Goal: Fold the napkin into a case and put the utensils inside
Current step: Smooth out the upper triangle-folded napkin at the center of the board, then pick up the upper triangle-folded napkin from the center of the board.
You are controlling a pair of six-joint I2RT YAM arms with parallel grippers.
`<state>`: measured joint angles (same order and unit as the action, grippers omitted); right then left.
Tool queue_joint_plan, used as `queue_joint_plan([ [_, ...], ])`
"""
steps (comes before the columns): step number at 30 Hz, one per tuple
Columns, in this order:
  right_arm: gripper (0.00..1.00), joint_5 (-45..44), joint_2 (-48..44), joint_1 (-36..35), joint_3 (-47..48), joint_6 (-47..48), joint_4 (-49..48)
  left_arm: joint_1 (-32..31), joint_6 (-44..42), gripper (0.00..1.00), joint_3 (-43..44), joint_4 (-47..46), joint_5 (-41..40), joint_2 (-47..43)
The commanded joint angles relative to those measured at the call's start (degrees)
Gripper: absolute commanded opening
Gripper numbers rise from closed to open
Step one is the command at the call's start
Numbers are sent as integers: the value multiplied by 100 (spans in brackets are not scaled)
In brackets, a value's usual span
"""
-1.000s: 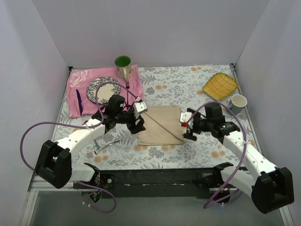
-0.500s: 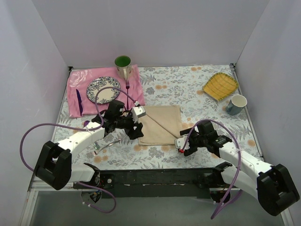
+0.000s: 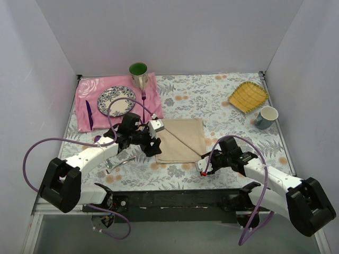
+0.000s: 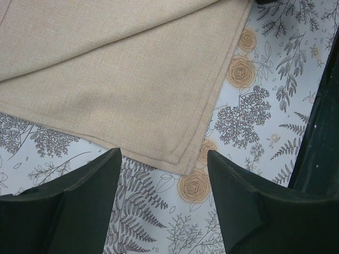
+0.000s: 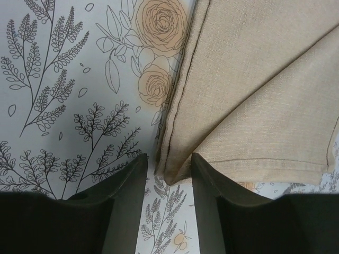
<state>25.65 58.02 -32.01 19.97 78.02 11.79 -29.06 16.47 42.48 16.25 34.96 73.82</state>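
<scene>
Right wrist is showing me the right gripper (image 5: pixel 168 164) straddling a near corner of the napkin (image 5: pixel 254 95), fingers slightly apart, while the left gripper (image 4: pixel 164 159) is hovering spread wide over another corner on the floral table (image 3: pixel 222 100).

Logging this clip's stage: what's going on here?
Both arms work on the beige napkin, lying partly folded on the floral table. The left gripper, open, sits at its near left corner; the right gripper straddles the near right corner, grip unclear. A pale fork lies on the table, not yet packed.
</scene>
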Motion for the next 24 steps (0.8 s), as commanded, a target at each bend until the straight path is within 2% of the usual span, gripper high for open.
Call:
queue_joint_plan([
  [1, 48, 19, 165, -42, 33, 249, 68, -12, -126, 65, -38, -17, -7, 1],
  [5, 50, -51, 218, -51, 16, 249, 148, -12, -188, 65, 23, -17, 55, 79],
  [13, 37, -324, 596, -60, 69, 56, 42, -12, -390, 64, 24, 1, 125, 124],
  [14, 38, -341, 605, -51, 104, 29, 42, -12, -407, 64, 15, -8, 134, 115],
  [15, 47, -359, 570, -51, 113, -14, 42, -3, -416, 64, 15, -8, 134, 106],
  [17, 53, -368, 430, -51, 113, -6, 69, -12, -416, 64, 15, 10, 143, 106],
  [21, 53, -402, -158, -51, -62, 152, 270, -12, -408, 64, -11, 18, 143, 97],
  [24, 52, -464, -273, -60, -194, 257, 368, -12, -399, 64, -38, 1, 169, 97],
])
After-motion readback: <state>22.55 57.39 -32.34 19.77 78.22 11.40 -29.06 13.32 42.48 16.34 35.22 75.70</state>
